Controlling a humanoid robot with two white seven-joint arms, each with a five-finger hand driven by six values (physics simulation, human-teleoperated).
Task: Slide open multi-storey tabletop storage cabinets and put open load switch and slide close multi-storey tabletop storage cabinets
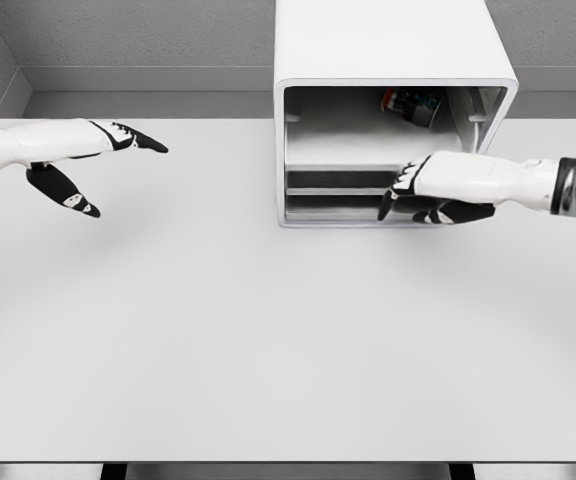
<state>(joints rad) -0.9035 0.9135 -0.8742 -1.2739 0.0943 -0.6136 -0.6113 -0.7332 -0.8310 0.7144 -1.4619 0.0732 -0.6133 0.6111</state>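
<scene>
A white box-shaped tabletop storage cabinet point(393, 45) with rounded corners is set at the far middle of a wide pale grey table point(218, 340), its open front turned toward the camera. Inside its upper compartment, toward the back right, a small dark load switch point(413, 103) with red and blue markings is seen lying tilted on the compartment floor. Below that compartment, two narrow horizontal shelf or drawer edges point(343, 190) are visible, stacked one above the other. The right hand point(438, 192), white with black fingertips, is reached in from the right edge and is held in front of the cabinet's lower right part; its fingers point(400, 185) are curled downward near the lower drawer edges, but whether anything is gripped cannot be told, since contact is hidden by the hand itself. The left hand point(78, 165) is held above the table at the far left, well apart from the cabinet, with its fingers point(143, 140) spread and relaxed and nothing held in it.
</scene>
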